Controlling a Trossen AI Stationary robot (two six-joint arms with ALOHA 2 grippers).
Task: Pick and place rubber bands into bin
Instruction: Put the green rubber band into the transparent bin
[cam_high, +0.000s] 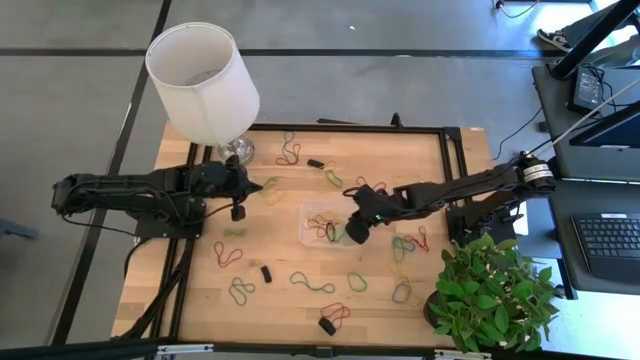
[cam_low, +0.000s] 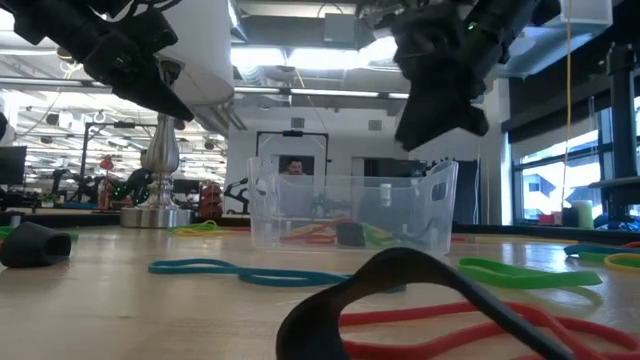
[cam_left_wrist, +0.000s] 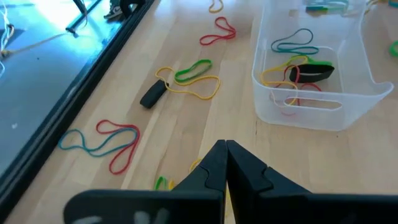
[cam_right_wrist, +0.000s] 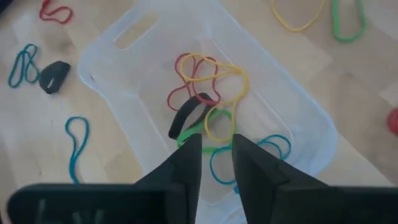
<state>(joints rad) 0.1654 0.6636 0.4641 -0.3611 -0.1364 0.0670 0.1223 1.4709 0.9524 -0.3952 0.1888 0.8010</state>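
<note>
Bin (cam_high: 322, 225) sits mid-table, clear shallow tub, already holding a small tangle of rubber bands (cam_right_wrist: 208, 93) — yellow, red, green, blue and a black one; many more loops lie scattered on the wood all round it, e.g. a red-and-blue pair (cam_left_wrist: 106, 140) on the left arm's side and a teal loop (cam_low: 250, 272) just in front of the tub in the low view.

Right gripper (cam_right_wrist: 214, 152) hangs over the bin's right part, clear of its rim; fingers stand a narrow gap apart with nothing between them; empty as far as the wrist view shows. Left gripper (cam_left_wrist: 225, 152) hovers by a green and a yellow band to the left of the bin, near the lamp base; fingers pressed together, nothing pinched.

Handling, as judged: bands are near weightless, limp and thin, lying flat on the boards; no stiffness to push against, so a loop will sag and dangle once lifted and may snag a neighbour where loops overlap. Rubber should grip the pads well enough — the difficulty is getting under a strand. Best hold looks to be a single strand where a loop is twisted or stands slightly proud, taken across the strand; isolated loops first, tangles later. The bin is light plastic; a knock on its rim could shift it.

A white lampshade (cam_high: 203, 70) stands at the table's far left corner, well apart from the work.
</note>
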